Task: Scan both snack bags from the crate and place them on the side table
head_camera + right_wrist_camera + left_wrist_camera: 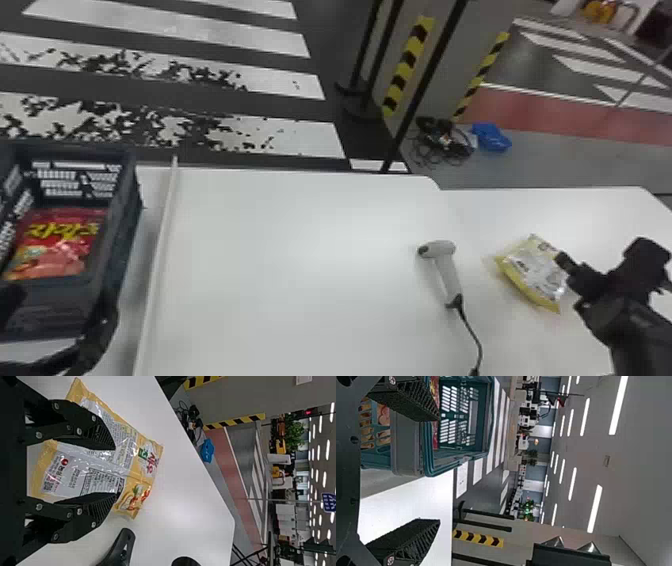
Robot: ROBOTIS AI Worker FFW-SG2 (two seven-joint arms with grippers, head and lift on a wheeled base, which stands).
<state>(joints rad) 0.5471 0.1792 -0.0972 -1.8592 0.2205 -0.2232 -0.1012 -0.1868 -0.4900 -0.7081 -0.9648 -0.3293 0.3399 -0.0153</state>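
While crate (124, 220) holds apparently 1 red bag (57, 245) | yellow bag (535, 272): side table (590, 215)

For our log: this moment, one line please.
red snack bag in dark plastic crate | yellow bag on white table | right gripper open over it

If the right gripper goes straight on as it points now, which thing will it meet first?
Most likely the yellow snack bag, lying below and just ahead of the open right gripper. The gripper's height is unclear, so it may pass over and meet the side table.
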